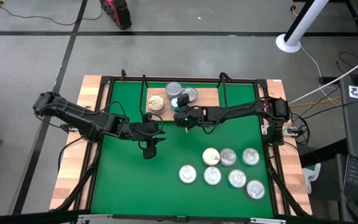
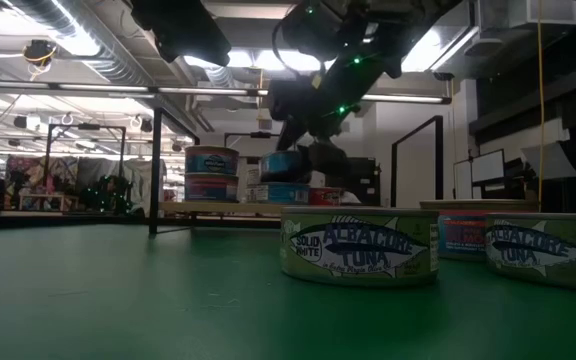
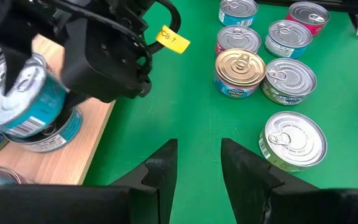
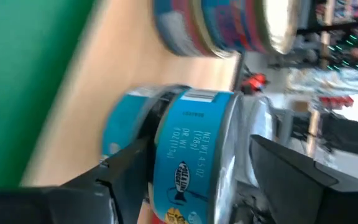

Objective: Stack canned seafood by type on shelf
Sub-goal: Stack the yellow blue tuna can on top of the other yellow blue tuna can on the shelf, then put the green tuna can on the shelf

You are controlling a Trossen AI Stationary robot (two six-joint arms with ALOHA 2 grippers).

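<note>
Resting on another teal tin at the front of the shelf, the short round teal-sided tin with a silvery lid sits between the fingers of your right tool. The jaws stand apart on either side of it; you look to be letting go, though I cannot tell whether they are fully clear.

That small light-wood shelf with thin black wire uprights carries a few tins so far: a gold-lidded stack and silver-lidded ones beside it.

Seven tins wait loose on the green mat of the tabletop: one gold-lidded, the rest silver-lidded. By my judgement you are under halfway.

Your left tool hovers over bare mat, fingers partly apart, gripping nothing.
</note>
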